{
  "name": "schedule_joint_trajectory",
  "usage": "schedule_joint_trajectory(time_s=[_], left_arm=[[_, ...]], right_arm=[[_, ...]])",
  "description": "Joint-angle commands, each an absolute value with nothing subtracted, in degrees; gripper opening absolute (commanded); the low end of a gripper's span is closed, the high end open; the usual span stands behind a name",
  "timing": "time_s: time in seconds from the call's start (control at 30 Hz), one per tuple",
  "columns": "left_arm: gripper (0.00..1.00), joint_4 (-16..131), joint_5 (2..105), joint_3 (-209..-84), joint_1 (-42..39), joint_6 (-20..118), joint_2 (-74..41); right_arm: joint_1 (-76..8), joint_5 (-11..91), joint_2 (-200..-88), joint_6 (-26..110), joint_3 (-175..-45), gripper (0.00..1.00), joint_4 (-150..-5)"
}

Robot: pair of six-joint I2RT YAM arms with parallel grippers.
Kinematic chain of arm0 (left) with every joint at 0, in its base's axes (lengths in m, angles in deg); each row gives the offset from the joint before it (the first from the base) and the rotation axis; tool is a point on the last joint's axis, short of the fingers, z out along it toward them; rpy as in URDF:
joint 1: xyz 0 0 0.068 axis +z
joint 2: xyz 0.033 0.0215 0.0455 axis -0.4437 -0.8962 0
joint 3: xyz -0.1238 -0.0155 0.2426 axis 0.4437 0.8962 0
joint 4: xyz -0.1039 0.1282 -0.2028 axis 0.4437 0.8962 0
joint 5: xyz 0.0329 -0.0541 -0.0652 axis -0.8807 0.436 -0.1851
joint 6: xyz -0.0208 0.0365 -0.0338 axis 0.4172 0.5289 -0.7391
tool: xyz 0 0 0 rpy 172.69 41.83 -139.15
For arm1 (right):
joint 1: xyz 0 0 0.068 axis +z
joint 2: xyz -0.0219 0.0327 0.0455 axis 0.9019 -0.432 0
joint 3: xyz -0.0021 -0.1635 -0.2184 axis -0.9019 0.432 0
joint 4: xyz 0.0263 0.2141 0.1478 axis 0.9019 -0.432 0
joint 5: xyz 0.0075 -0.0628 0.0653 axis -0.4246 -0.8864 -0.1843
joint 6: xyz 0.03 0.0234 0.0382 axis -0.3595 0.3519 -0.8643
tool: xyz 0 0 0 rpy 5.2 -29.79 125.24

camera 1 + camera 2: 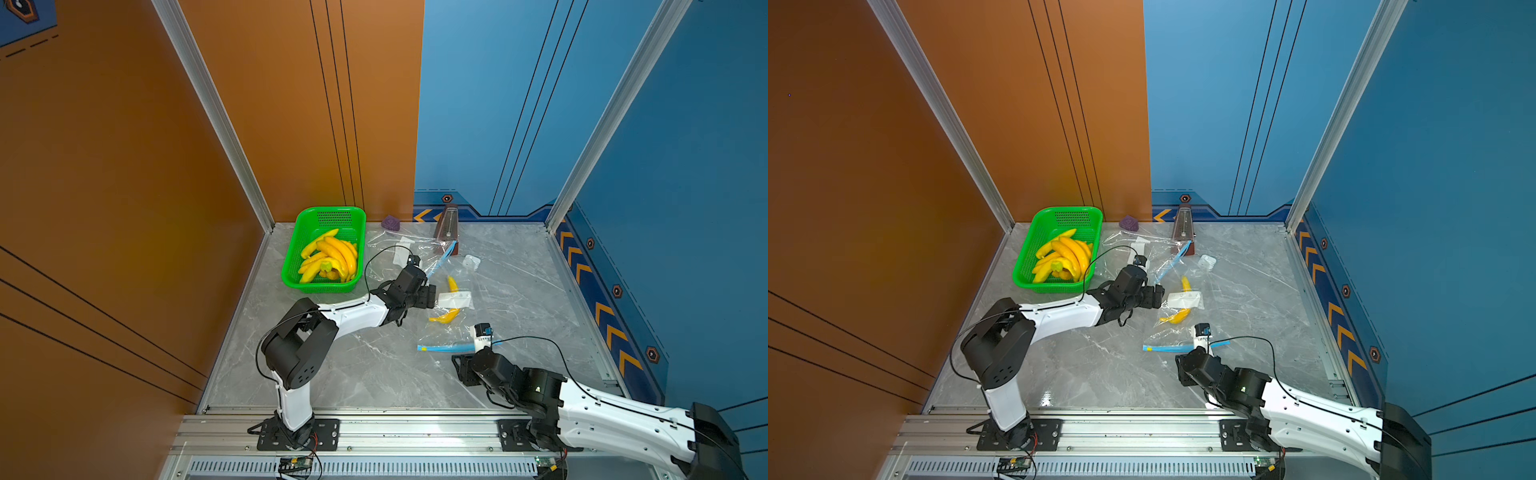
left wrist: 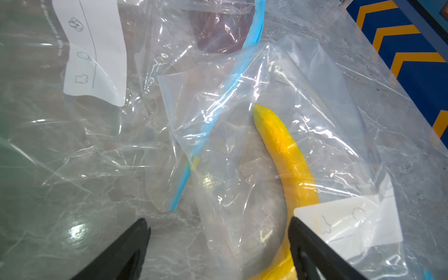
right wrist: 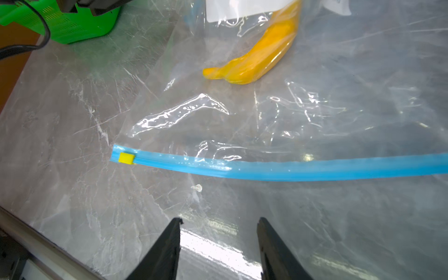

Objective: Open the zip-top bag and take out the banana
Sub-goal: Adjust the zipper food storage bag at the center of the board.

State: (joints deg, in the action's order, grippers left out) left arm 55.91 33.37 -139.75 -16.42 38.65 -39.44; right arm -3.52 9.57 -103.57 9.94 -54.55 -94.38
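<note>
Hanging empty by the zip-top bag (image 3: 315, 109), left gripper (image 2: 218, 220) gapes wide, right gripper (image 3: 220, 219) half-open.

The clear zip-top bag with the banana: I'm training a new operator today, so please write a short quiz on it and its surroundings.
1. True or false: the yellow banana lies inside the clear plastic zip-top bag.
2. In the right wrist view, where does the small yellow slider sit on the blue zipper strip? A: at one end. B: in the middle. C: off the strip, on the table.
3. Fill in: the green plastic basket holds several ____.

Key: 1 true; 2 A; 3 bananas.
</note>
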Motion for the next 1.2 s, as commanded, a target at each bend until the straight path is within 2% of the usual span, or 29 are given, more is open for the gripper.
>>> schedule_joint_trajectory(time_s=[0.0, 0.1, 0.17, 0.33, 0.83, 1.0, 1.17], left_arm=[[0.89, 55.92, 36.26, -142.17, -16.46, 37.62, -42.23], [0.87, 55.95, 36.7, -142.96, -16.59, 37.49, -43.91], [0.81, 55.92, 37.22, -143.44, -16.63, 37.4, -44.82], [0.77, 56.0, 37.43, -143.37, -16.63, 37.24, -45.81], [0.64, 56.01, 36.57, -143.94, -16.35, 36.8, -46.86], [0.61, 56.01, 36.75, -143.98, -16.55, 36.56, -46.96], [0.6, 56.02, 37.03, -143.63, -16.6, 36.61, -46.79]], right_arm=[[-5.63, 6.39, -107.0, 9.78, -53.73, 0.48, -87.57], [-7.39, 6.7, -110.59, 11.62, -53.91, 0.45, -84.39], [-8.76, 6.76, -113.03, 12.3, -54.17, 0.44, -82.75], [-10.51, 7.7, -115.76, 13.75, -53.8, 0.42, -79.64], [-1.57, 4.72, -105.59, 7.4, -50.93, 0.5, -92.02], [-4.9, 4.23, -107.93, 9.05, -49.36, 0.51, -87.67], [-5.8, 5.05, -114.82, 10.87, -49.48, 0.51, -78.98]])
